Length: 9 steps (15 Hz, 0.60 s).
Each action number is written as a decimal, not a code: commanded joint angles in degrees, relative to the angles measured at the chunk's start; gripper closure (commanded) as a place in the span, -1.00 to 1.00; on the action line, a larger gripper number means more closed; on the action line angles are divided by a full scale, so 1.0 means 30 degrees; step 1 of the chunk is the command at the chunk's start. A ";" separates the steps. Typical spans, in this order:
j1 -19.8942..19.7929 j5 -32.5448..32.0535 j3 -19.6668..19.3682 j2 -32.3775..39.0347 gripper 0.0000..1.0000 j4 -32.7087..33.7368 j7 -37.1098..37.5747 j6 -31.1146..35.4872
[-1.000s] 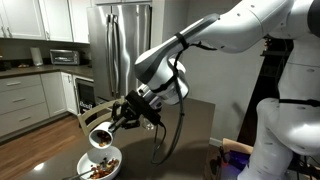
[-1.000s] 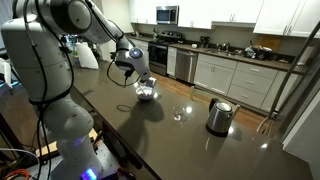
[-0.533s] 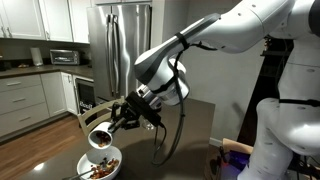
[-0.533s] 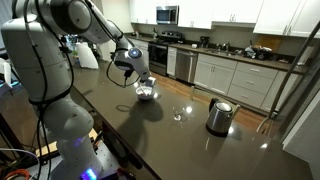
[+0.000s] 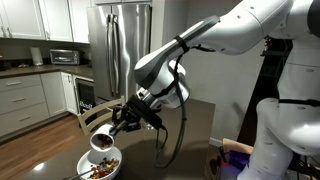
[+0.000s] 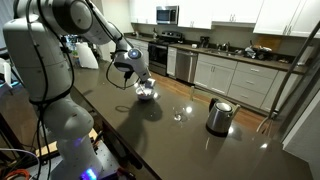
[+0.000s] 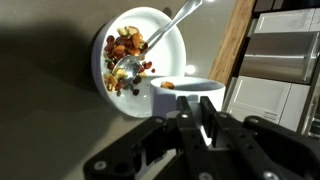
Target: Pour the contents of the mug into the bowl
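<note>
The small white mug (image 5: pixel 101 140) is held tipped on its side just above the bowl (image 5: pixel 99 166), its mouth facing the camera in an exterior view. My gripper (image 5: pixel 119 122) is shut on the mug's handle side. In the wrist view the mug (image 7: pixel 186 96) sits right in front of my closed fingers (image 7: pixel 192 118), beside the wide white bowl (image 7: pixel 172 48) holding brownish food bits and a metal spoon (image 7: pixel 150 45). In the far exterior view the bowl (image 6: pixel 146 93) and gripper (image 6: pixel 138 78) are small on the dark countertop.
A steel kettle (image 6: pixel 219 116) and a clear glass (image 6: pixel 179 112) stand on the dark countertop (image 6: pixel 180 140), away from the bowl. Kitchen cabinets, a stove and a steel fridge (image 5: pixel 125 50) lie behind. The counter edge is near the bowl.
The gripper and tilted mug have shifted very slightly; the mug seems a little more tipped over the bowl. Otherwise nothing has visibly changed.
</note>
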 commanded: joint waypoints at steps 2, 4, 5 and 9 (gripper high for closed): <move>0.0784 -0.1547 0.0861 -0.0315 0.88 -0.0896 0.0179 0.2224; 0.1182 -0.2089 0.1250 -0.0312 0.88 -0.1238 0.0255 0.3390; 0.1361 -0.2279 0.1402 -0.0337 0.88 -0.1394 0.0250 0.3836; 0.2017 -0.3171 0.1646 -0.0237 0.88 -0.1748 0.0773 0.5507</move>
